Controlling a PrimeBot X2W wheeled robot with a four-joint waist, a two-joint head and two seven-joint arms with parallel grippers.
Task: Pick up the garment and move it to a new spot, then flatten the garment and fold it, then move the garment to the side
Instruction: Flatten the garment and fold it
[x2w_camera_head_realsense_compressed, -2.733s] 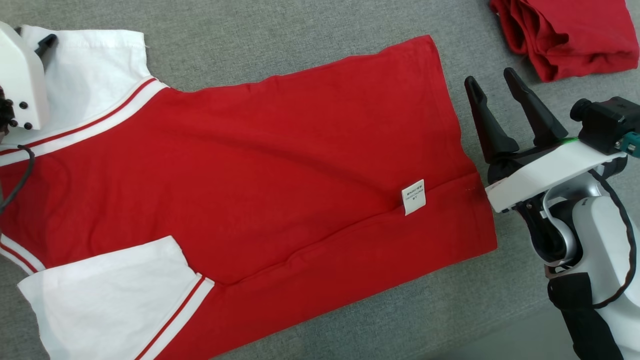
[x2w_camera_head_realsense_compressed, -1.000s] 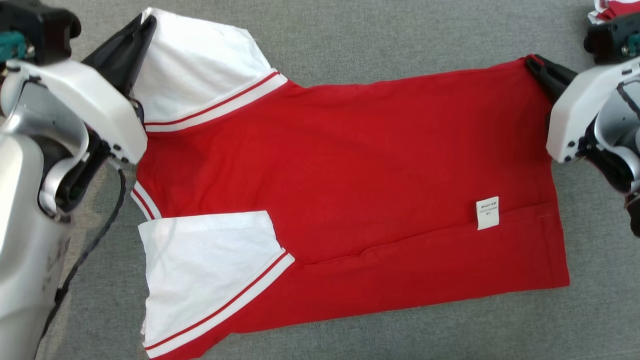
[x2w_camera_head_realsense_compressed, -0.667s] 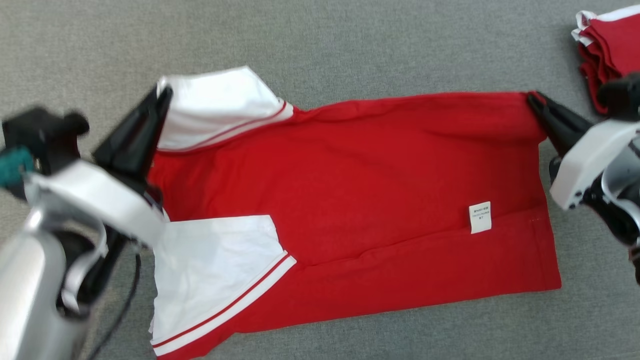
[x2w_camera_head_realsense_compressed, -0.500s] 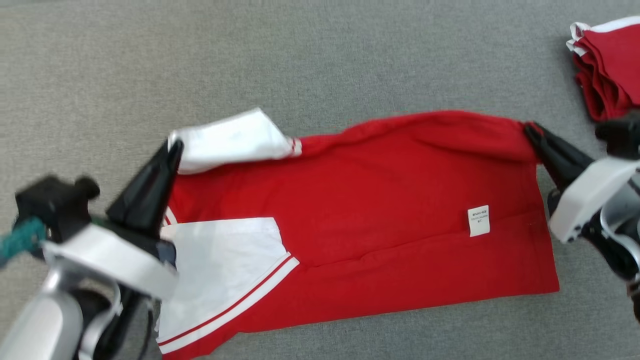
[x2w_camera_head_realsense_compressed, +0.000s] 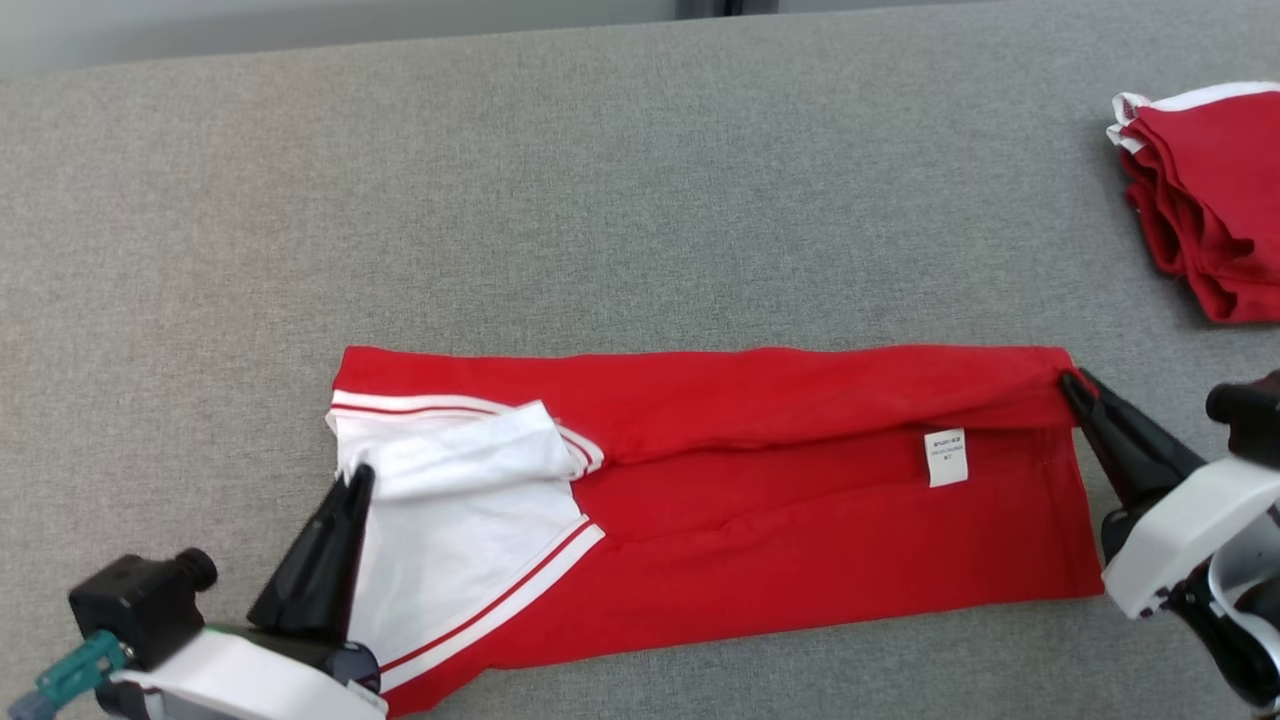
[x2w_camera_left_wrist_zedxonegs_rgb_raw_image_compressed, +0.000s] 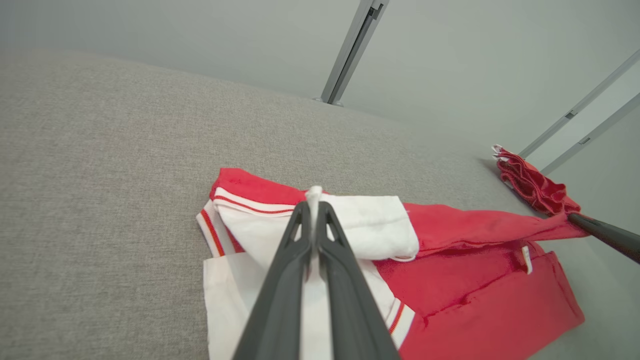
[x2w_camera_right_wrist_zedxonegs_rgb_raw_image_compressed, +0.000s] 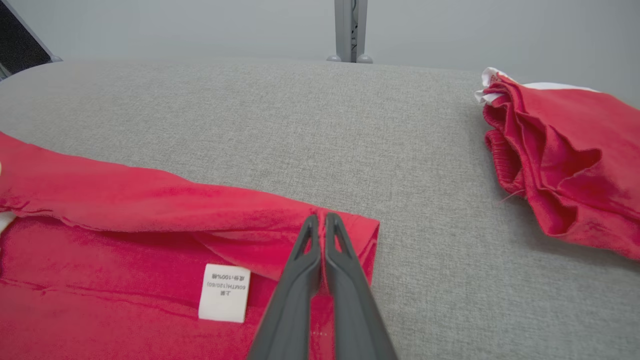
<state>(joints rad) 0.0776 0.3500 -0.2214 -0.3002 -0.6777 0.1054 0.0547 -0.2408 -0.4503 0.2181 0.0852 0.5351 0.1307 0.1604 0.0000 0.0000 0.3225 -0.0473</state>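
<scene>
On the table (x2w_camera_head_realsense_compressed: 600, 200), garment (x2w_camera_head_realsense_compressed: 800, 530) in left gripper (x2w_camera_head_realsense_compressed: 356, 478) and, apparently, right gripper (x2w_camera_head_realsense_compressed: 1072, 381).

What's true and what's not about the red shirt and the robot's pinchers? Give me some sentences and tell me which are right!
1. The left gripper is shut on the white sleeve. True.
2. The right gripper is shut on a corner of the red shirt. True.
3. The pile of red clothes touches the red shirt. False: they lie apart.
4. The white label sits on the white sleeve. False: it sits on the red part, near the right gripper.
</scene>
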